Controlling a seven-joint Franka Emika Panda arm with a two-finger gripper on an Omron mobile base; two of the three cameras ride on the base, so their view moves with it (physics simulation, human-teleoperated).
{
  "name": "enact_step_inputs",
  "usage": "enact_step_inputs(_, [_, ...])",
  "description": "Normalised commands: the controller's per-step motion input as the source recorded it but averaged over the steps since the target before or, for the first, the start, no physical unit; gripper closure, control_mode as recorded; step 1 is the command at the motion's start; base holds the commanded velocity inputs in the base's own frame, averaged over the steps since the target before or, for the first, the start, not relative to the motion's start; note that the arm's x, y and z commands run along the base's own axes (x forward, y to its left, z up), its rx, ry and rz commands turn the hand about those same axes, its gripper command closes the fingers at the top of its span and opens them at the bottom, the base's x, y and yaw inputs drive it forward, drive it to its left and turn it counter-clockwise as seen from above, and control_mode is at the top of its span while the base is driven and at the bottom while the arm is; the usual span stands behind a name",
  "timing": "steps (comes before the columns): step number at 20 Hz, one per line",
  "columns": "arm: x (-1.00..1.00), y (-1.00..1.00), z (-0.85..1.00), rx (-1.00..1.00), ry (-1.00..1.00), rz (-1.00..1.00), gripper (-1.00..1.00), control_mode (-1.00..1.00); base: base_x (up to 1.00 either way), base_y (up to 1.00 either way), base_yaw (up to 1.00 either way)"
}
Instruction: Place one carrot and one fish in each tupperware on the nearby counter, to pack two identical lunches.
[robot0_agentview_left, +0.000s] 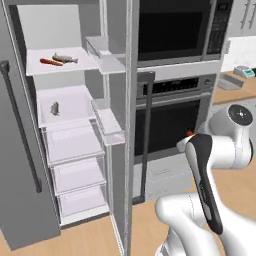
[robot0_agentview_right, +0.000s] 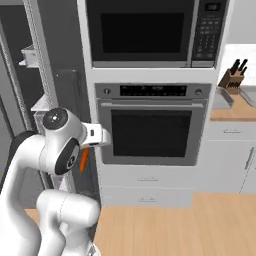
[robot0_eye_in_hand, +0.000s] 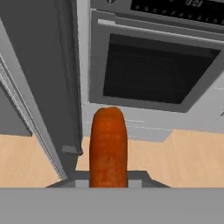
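Note:
My gripper (robot0_eye_in_hand: 108, 180) is shut on a carrot (robot0_eye_in_hand: 108, 146) that sticks out in front of the oven door. From the right base view the same carrot (robot0_agentview_right: 84, 160) hangs below the hand (robot0_agentview_right: 97, 136), beside the open fridge. A second carrot (robot0_agentview_left: 50, 62) and a fish (robot0_agentview_left: 66, 58) lie on the fridge's upper shelf, and another fish (robot0_agentview_left: 54, 108) lies on the shelf below. A grey tupperware (robot0_agentview_right: 222, 98) rests on the wooden counter (robot0_agentview_right: 231, 114) at the far right, well away from the hand. It also shows as a grey tupperware (robot0_agentview_left: 229, 83) from the left base.
The fridge door (robot0_agentview_left: 20, 150) stands open on the left, with its inner bins (robot0_agentview_left: 107, 122) near the arm. A wall oven (robot0_agentview_right: 150, 125) and microwave (robot0_agentview_right: 145, 30) stand straight ahead. A knife block (robot0_agentview_right: 232, 76) sits on the counter. The floor (robot0_agentview_right: 175, 225) is wood.

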Motion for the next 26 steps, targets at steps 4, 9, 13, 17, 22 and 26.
enact_step_inputs(4, [0.00,0.00,0.00,0.00,0.00,0.00,1.00,1.00,0.19,-1.00,-0.28])
enact_step_inputs(9, [0.00,0.00,0.00,0.00,0.00,0.00,1.00,1.00,0.38,-1.00,-0.32])
enact_step_inputs(13, [0.00,0.00,0.00,0.00,0.00,0.00,1.00,1.00,0.99,-1.00,-0.15])
enact_step_inputs(17, [0.00,0.00,0.00,0.00,0.00,0.00,1.00,1.00,1.00,-0.87,-0.07])
enact_step_inputs(22, [0.00,0.00,0.00,0.00,0.00,0.00,1.00,1.00,1.00,-0.88,0.00])
enact_step_inputs(26, [0.00,0.00,0.00,0.00,0.00,0.00,1.00,1.00,1.00,-0.71,0.11])
